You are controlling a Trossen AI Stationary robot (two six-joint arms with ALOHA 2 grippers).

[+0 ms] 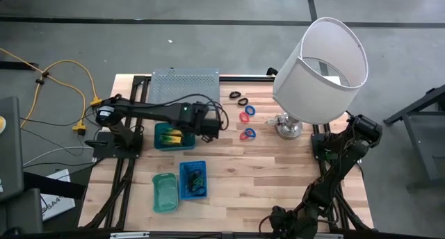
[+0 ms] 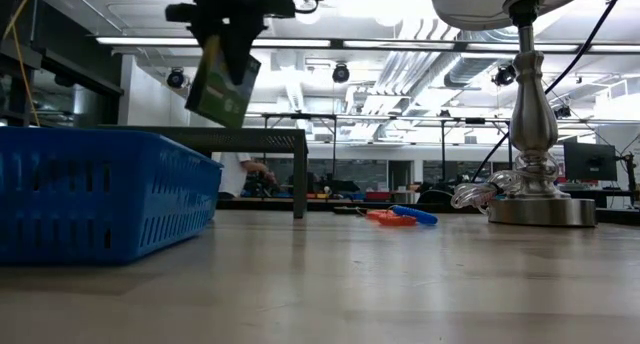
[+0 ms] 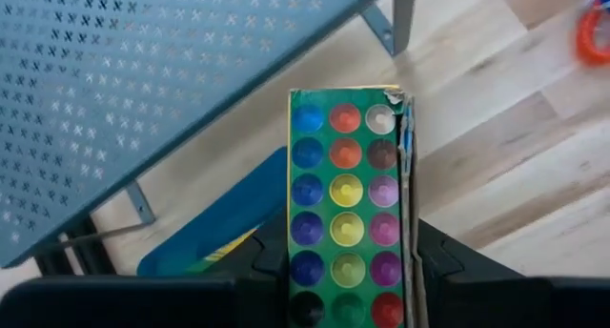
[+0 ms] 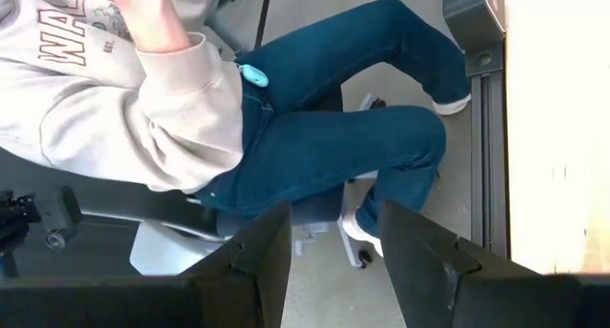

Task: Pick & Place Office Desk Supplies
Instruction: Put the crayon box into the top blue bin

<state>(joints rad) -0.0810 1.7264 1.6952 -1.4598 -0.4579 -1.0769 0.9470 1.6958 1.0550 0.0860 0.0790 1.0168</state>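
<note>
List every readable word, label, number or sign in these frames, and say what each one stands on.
"WAL", cut off by the picture's edge, with a smaller line beneath it too blurred to read: on the grey sweatshirt of the seated person.
"SA4", roughly, only partly legible: on the white sheet on the floor left of the table.
No text: the green packet of coloured dots held in the left gripper shows only dots.

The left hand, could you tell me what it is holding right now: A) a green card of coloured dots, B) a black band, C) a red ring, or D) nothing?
A: the left hand is closed on a green card of coloured dots, lifted above the table.
</note>
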